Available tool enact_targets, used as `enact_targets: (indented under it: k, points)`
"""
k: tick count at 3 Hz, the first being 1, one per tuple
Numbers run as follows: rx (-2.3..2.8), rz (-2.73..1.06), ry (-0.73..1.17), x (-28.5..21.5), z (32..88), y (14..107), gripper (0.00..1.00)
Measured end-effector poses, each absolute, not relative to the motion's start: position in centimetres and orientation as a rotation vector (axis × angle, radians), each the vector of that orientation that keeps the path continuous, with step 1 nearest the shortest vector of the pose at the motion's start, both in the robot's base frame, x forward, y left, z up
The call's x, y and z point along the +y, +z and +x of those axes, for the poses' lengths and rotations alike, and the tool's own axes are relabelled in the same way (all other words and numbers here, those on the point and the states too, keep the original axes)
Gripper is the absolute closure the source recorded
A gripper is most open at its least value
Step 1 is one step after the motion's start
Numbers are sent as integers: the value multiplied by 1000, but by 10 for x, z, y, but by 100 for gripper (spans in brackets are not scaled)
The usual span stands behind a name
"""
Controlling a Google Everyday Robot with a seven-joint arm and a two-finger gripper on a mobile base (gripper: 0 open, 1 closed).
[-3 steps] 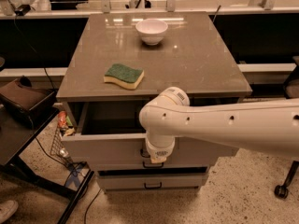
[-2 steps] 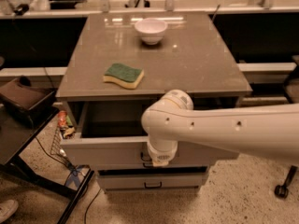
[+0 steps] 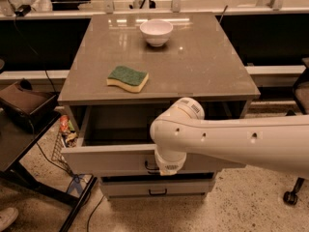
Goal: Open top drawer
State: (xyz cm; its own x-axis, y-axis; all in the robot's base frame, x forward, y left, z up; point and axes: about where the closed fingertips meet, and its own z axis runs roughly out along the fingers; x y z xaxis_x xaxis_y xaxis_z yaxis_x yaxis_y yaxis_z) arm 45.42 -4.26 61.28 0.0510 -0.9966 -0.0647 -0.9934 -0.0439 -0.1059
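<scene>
The top drawer (image 3: 108, 159) is a wide grey drawer under the grey table top (image 3: 203, 57). It stands pulled out towards me, and its deep dark inside shows. Its small black bar handle (image 3: 148, 166) peeks out at the centre of the front. My white arm (image 3: 241, 141) reaches in from the right across the drawer front. My gripper (image 3: 161, 168) sits at the handle, mostly hidden behind the arm's wrist. A shorter grey drawer (image 3: 154, 187) with a like black handle sits shut below it.
A green and yellow sponge (image 3: 128, 78) and a white bowl (image 3: 156, 32) lie on the table top. A dark table (image 3: 24, 144) stands at the left, with cables and a wire basket beside the cabinet. A chair wheel (image 3: 289, 197) is at the right.
The top drawer has come out further towards me, with the arm and gripper moving back with its front.
</scene>
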Motion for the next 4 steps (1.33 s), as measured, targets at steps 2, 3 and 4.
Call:
enact_targets:
  k: [2, 3, 4]
  points:
    - [2092, -2157, -52, -50, 444, 617, 100]
    - [2095, -2131, -62, -59, 434, 624, 100]
    - [2095, -2131, -62, -59, 434, 624, 100]
